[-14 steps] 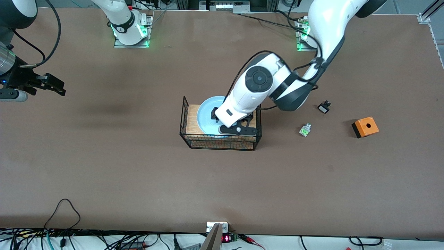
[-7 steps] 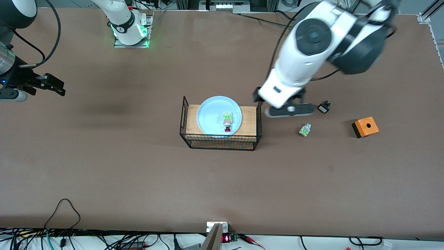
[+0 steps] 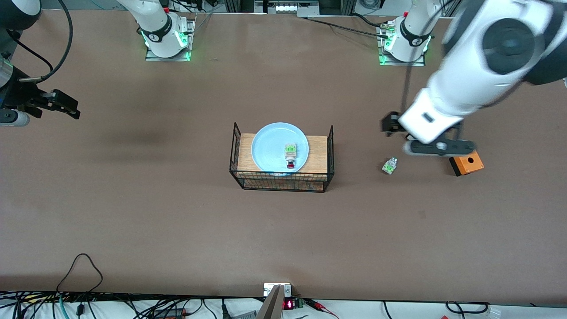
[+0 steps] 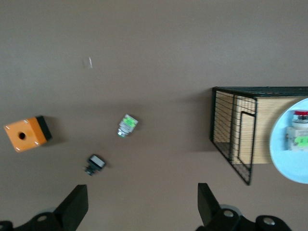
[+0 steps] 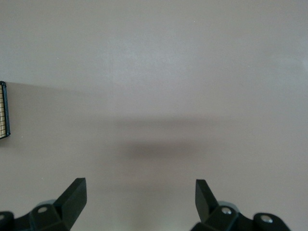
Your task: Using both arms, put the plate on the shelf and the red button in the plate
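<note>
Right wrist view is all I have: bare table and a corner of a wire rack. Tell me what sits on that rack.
Observer: The plate lies on the wire rack's wooden top, and the red button lies on the plate.
Operator: Report the left gripper.
Observer: The left gripper hangs over the table near the orange box, fingers open and holding nothing.
Operator: Place my own gripper on the table for me.
Observer: The right gripper waits over bare table toward the right arm's end, well clear of the rack.
</note>
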Motion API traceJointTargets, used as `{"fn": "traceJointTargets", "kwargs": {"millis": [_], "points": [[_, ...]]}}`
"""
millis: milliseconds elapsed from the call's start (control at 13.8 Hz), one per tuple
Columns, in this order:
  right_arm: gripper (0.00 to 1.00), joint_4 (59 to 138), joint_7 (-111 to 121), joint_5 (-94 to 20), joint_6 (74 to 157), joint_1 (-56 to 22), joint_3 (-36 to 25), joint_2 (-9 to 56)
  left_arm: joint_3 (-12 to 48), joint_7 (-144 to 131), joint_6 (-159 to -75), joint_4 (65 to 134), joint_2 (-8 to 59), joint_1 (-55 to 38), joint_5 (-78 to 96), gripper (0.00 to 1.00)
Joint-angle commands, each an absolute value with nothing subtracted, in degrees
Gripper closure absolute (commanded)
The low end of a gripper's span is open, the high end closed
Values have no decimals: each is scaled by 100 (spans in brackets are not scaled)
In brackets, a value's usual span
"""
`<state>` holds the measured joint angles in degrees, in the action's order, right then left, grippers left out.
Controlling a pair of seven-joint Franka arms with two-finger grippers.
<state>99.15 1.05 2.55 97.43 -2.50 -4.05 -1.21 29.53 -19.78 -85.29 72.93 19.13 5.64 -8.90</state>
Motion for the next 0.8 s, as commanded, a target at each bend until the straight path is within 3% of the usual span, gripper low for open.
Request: {"fn": "traceJointTargets", "kwargs": {"millis": [0, 145, 290, 724], "points": [[0, 9809, 114, 167, 9589, -237, -404, -114, 2037, -1084, -8656, 8029, 1136, 556, -810, 0], [0, 9809, 114, 167, 9537, -237, -413, -132, 1007, -451, -9461, 9082, 355, 230, 13, 0], [0, 9809, 114, 167, 9405, -237, -413, -167, 249, 15, -9886, 9710, 19, -156, 404, 0], [0, 9809, 114, 167, 9378, -237, -422, -193, 105, -94, -9424, 9493, 17, -220, 141, 0]]}}
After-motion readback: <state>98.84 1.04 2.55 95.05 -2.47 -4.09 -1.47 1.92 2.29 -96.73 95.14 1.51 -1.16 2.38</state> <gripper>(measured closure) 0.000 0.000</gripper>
